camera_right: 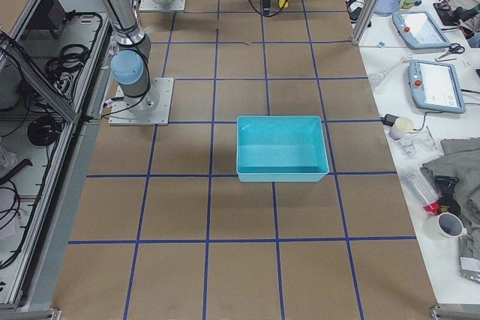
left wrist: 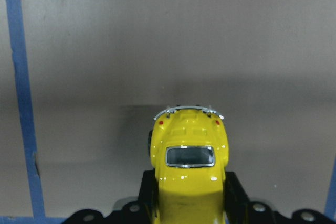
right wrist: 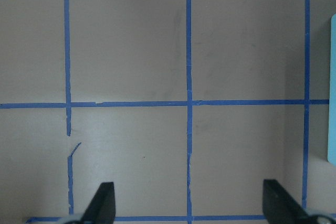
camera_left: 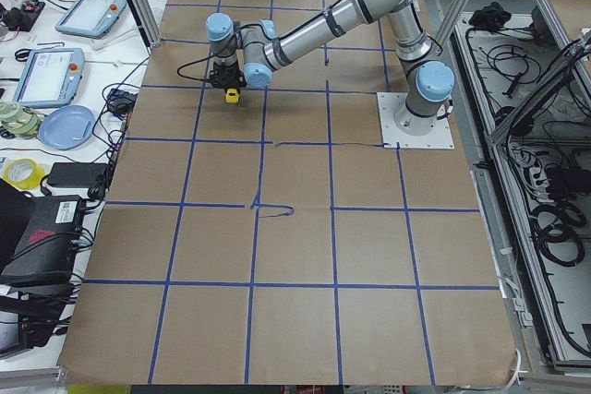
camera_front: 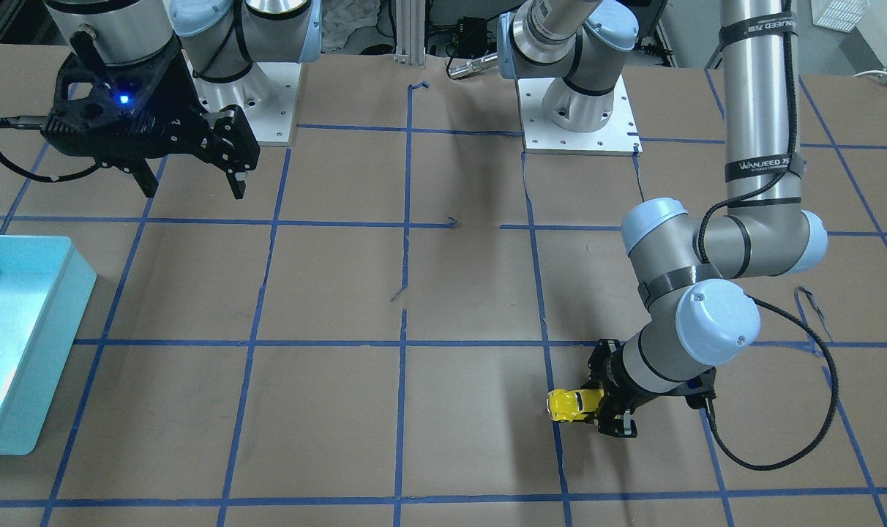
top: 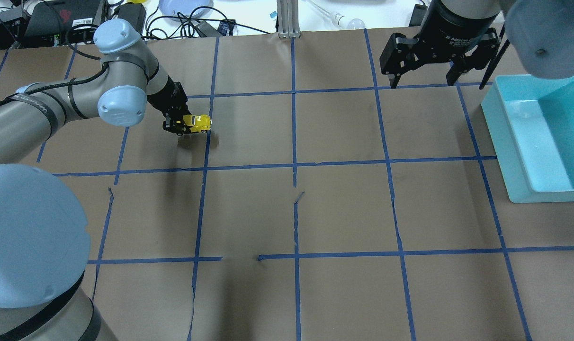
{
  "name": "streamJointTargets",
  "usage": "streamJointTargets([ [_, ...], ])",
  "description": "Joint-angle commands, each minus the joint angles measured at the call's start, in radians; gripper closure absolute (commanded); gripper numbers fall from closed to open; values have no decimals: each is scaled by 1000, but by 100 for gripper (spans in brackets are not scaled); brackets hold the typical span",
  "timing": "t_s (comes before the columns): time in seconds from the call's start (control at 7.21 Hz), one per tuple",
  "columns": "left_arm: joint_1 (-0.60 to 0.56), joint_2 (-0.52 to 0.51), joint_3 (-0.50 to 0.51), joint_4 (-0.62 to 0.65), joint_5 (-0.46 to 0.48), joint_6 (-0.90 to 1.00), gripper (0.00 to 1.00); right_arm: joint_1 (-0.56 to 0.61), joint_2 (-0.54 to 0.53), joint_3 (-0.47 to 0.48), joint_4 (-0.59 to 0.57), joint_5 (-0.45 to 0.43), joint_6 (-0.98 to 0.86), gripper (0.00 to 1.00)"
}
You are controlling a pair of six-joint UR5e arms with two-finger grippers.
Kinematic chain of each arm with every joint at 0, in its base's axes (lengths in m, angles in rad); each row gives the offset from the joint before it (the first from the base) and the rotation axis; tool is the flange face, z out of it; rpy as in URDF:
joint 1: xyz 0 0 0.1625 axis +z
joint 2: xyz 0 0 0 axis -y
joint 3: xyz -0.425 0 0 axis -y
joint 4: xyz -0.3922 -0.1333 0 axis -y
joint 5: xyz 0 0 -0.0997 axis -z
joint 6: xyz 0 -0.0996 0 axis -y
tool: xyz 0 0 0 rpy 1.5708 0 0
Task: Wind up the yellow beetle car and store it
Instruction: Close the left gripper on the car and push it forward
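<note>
The yellow beetle car (camera_front: 569, 405) is a tiny glossy toy held in my left gripper (camera_front: 597, 408), which is shut on its sides. The car sticks out past the fingertips, lifted a little above the brown table. It shows in the overhead view (top: 198, 123) with its shadow below it, and in the left wrist view (left wrist: 189, 166) with its rear window and silver bumper facing away. My right gripper (camera_front: 195, 187) is open and empty, high above the table near the robot's base. Its two fingertips (right wrist: 102, 203) show wide apart in the right wrist view.
A teal bin (top: 538, 137) stands open at the table's right side, on the left in the front-facing view (camera_front: 26, 337). Blue tape lines cross the brown paper table (top: 291, 213). The bin's edge (right wrist: 332, 87) shows at the right wrist view's right border.
</note>
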Motion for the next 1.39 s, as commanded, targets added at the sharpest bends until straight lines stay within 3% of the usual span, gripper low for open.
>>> streamJointTargets([
  [0.0,-30,-8,-5,-30,-1,9,100,1,3,0,-1,0,1,0],
  [0.28,-28,-5,7,-101,-85,3,100,-2,3,0,-1,0,-2,0],
  [1.25,-10,-43,25,-99,-92,5,100,-2,3,0,1,0,0,0],
])
